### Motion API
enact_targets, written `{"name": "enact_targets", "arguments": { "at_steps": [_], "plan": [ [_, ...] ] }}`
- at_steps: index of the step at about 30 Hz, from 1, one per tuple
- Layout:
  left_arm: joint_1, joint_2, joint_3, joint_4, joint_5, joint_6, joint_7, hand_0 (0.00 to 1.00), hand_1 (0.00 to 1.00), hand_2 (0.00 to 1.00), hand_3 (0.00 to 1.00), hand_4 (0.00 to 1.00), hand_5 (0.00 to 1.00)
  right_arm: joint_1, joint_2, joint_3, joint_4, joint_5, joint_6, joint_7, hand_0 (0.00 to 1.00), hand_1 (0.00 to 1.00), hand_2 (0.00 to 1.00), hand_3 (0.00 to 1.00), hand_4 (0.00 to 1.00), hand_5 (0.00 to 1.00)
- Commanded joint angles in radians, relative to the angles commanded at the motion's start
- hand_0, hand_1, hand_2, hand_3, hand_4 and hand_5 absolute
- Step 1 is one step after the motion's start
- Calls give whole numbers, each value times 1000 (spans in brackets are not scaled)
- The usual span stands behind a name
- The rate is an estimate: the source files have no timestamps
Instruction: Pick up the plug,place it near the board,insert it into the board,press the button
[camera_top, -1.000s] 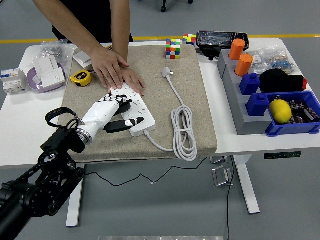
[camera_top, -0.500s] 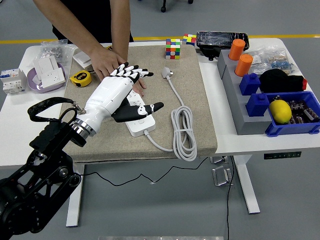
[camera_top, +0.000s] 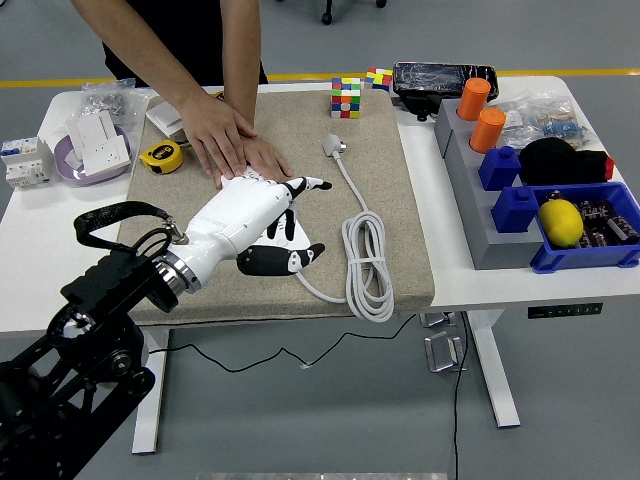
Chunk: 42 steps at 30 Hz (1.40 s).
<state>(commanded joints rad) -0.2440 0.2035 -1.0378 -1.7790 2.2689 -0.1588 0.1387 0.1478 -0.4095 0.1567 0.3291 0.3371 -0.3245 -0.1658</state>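
The white plug (camera_top: 333, 146) lies on the beige mat (camera_top: 390, 200), its prongs toward the far edge. Its white cable runs toward me into a coil (camera_top: 366, 262). The white power board (camera_top: 281, 230) is mostly hidden under my left hand (camera_top: 304, 218). That hand is white with black fingertips; it hovers over the board's near end, partly closed, index finger and thumb toward the cable, holding nothing. The plug lies apart from it, farther back and to the right. A person's two hands (camera_top: 232, 148) press flat on the board's far end. My right hand is out of view.
Two colour cubes (camera_top: 346, 97) stand at the mat's far edge and a yellow tape measure (camera_top: 160, 155) at its left. A grey rack (camera_top: 478, 200) with orange cylinders and blue blocks, and a blue bin (camera_top: 590, 250) with a yellow ball, fill the right side.
My left hand rose from the board and reached far over it toward the person's hands, then came back nearer and to the right. Plug, cable and the person's hands stayed put.
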Motion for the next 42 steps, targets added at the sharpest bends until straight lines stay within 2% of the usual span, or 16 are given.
{"name": "enact_targets", "arguments": {
  "at_steps": [4, 5, 10, 11, 13, 27, 32, 38, 42],
  "plan": [
    [-11, -4, -1, 0, 0, -30, 8, 210, 75, 152, 862, 575, 130, 0, 1, 1, 0, 1, 1, 1, 809, 786, 770, 786, 998, 998],
    [-15, -6, 0, 4, 0, -49, 15, 175, 52, 146, 829, 512, 36, 0, 2, 3, 0, 0, 1, 1, 808, 786, 770, 786, 998, 998],
    [-31, -15, 7, 44, 0, -137, 50, 175, 52, 146, 829, 512, 36, 2, 2, 4, 0, 0, 1, 2, 808, 786, 770, 786, 998, 998],
    [-36, -17, 9, 54, 0, -158, 57, 162, 43, 146, 850, 531, 2, 2, 2, 3, 0, 1, 1, 2, 809, 786, 769, 786, 998, 998],
    [-47, -22, 12, 81, 0, -186, 66, 162, 43, 146, 850, 531, 2, 3, 2, 3, 0, 2, 1, 2, 809, 786, 769, 786, 998, 998],
    [-94, -53, 21, 318, 0, -137, 36, 160, 39, 149, 861, 529, 2, 5, 1, 2, 1, 2, 1, 3, 809, 786, 769, 786, 998, 998],
    [-103, -75, 14, 395, 0, -124, 27, 158, 38, 147, 844, 554, 2, 4, 1, -4, 1, 4, 1, 2, 808, 786, 769, 786, 998, 998],
    [-111, -98, -2, 451, 0, -118, 22, 157, 37, 147, 847, 566, 2, 4, 2, -6, 1, 3, 1, 2, 809, 786, 769, 786, 998, 998],
    [-110, -101, -8, 462, 0, -114, 20, 155, 37, 147, 846, 571, 2, 2, 0, -9, 1, 5, 1, 2, 810, 786, 769, 786, 998, 998]
  ]
}}
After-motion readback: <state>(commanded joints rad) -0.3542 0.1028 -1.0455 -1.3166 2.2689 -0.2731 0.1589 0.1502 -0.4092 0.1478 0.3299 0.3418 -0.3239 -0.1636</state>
